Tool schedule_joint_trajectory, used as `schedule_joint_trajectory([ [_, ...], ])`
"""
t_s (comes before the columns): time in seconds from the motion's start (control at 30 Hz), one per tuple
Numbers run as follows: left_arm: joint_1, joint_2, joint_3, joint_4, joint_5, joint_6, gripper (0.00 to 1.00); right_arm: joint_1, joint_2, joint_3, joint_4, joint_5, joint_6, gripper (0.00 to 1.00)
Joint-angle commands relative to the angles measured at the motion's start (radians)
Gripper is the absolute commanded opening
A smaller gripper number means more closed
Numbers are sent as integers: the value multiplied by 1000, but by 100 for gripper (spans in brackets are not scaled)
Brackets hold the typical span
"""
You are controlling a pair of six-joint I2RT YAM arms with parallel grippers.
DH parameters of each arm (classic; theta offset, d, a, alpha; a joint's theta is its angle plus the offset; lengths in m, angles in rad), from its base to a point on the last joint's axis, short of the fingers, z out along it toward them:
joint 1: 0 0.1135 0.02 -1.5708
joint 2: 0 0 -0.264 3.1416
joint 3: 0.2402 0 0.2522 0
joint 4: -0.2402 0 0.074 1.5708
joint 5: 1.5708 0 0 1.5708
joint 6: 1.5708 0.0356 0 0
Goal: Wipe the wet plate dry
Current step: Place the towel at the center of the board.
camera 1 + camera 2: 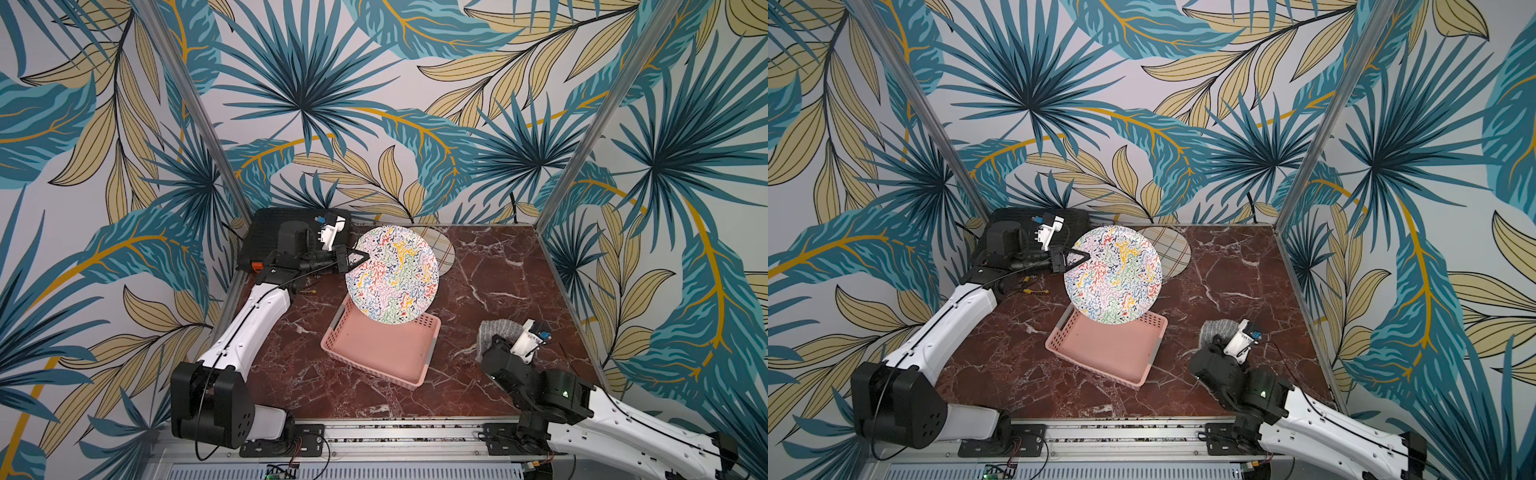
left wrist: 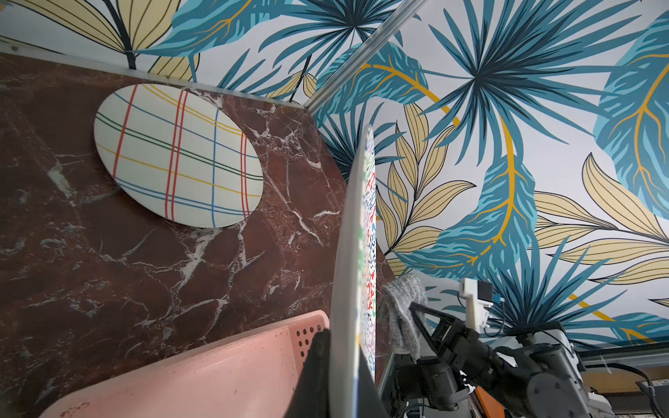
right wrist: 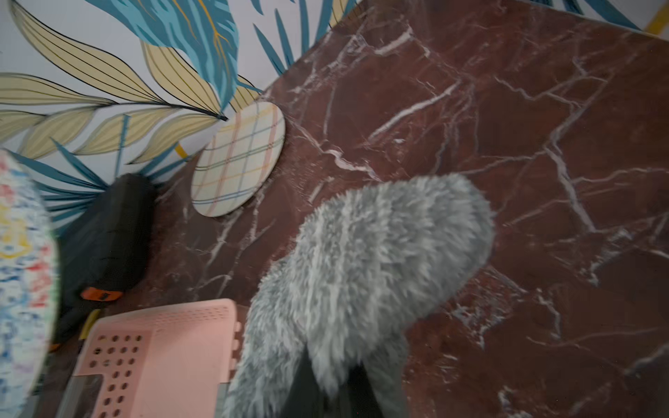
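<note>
A round plate (image 1: 392,274) (image 1: 1113,274) with a many-coloured squiggle pattern hangs tilted on edge over the far end of a pink basket. My left gripper (image 1: 361,258) (image 1: 1081,257) is shut on its left rim. The left wrist view shows the plate (image 2: 356,253) edge-on between the jaws of that gripper (image 2: 342,362). At the front right, my right gripper (image 1: 489,338) (image 1: 1210,338) (image 3: 331,383) is shut on a fluffy grey cloth (image 1: 496,330) (image 1: 1219,328) (image 3: 362,260). The cloth is well apart from the plate and covers the fingertips.
The pink perforated basket (image 1: 382,353) (image 1: 1106,349) sits mid-table below the plate. A round plaid-lined disc (image 1: 444,251) (image 2: 173,159) (image 3: 239,159) lies flat at the back. A black box (image 1: 266,232) stands in the rear left corner. Metal posts and walls enclose the marble table (image 1: 498,282).
</note>
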Motion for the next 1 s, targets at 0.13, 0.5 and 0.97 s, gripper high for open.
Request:
schedule_joint_trajectory([
  [0.13, 4, -46, 33, 10, 7, 39, 0, -6, 205, -55, 111, -147, 23, 37],
  [0.5, 4, -55, 31, -1, -2, 55, 0, -49, 213, 245, 73, -228, -437, 84],
  [0.97, 1, -46, 34, 59, 215, 58, 0, -512, 216, 300, 559, -1261, -756, 71],
])
